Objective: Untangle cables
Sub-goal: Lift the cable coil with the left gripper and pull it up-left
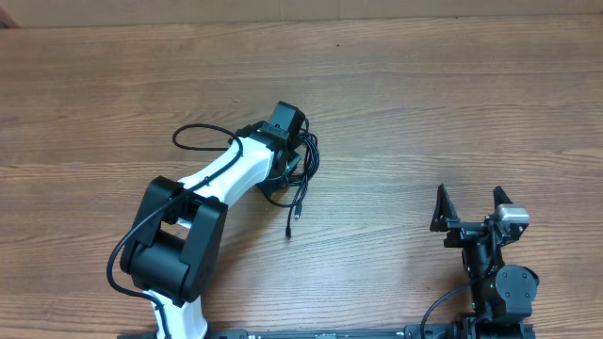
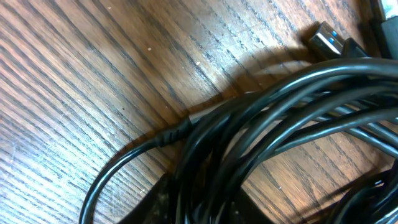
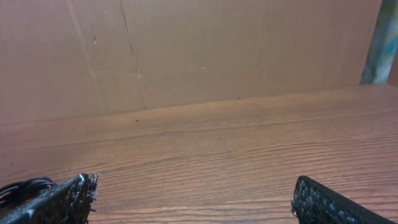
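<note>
Wood-grain table [image 1: 443, 104] before a plain brown wall [image 3: 205, 50]; the left arm [image 1: 221, 184] stretches forward, left gripper [image 1: 281, 169] low over the bundled cables [image 1: 303, 174] lying right beneath its jaws, whose spread I cannot tell; the right gripper [image 1: 468, 196] sits drawn back, jaws wide apart, empty.

Cables [image 2: 211, 134] black; table [image 1: 452, 94] brown (striped wood grain).

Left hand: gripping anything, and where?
Cannot be told: the left hand sits on the cables at the bundle, but its fingers are hidden. Right hand is open, holding nothing.
</note>
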`<state>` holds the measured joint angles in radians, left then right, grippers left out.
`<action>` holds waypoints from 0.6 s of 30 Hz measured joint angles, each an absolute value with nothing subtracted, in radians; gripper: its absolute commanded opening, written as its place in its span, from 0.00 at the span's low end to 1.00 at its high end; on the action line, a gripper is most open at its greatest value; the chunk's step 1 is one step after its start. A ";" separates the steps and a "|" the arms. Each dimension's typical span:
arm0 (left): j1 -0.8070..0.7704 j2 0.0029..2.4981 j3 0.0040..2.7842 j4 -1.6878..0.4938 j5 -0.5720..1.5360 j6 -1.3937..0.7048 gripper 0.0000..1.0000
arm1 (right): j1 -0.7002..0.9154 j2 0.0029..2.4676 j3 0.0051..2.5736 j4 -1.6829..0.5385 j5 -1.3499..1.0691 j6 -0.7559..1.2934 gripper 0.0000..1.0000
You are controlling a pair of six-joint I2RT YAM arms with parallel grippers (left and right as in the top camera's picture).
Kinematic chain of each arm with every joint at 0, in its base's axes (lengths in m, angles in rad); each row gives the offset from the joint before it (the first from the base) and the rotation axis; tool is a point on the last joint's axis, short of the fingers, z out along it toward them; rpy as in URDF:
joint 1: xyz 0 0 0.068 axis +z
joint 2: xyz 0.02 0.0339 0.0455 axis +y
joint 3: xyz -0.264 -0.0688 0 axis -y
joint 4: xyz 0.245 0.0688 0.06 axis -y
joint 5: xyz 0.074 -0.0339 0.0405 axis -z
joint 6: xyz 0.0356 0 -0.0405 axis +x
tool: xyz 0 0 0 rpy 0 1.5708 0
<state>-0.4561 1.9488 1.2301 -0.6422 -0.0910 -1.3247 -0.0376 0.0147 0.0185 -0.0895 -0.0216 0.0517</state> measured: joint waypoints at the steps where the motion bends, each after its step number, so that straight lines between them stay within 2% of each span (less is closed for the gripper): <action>1: -0.456 1.949 1.230 -0.642 -0.091 -1.319 0.04 | -0.038 0.015 0.019 -0.090 -0.022 0.052 1.00; 8: -0.456 1.950 1.230 -0.624 -0.091 -1.243 0.04 | -0.037 0.015 0.019 -0.090 -0.022 0.052 1.00; 18: -0.456 1.961 1.273 -0.632 -0.089 -0.920 0.04 | -0.038 0.015 0.019 -0.089 -0.022 0.051 1.00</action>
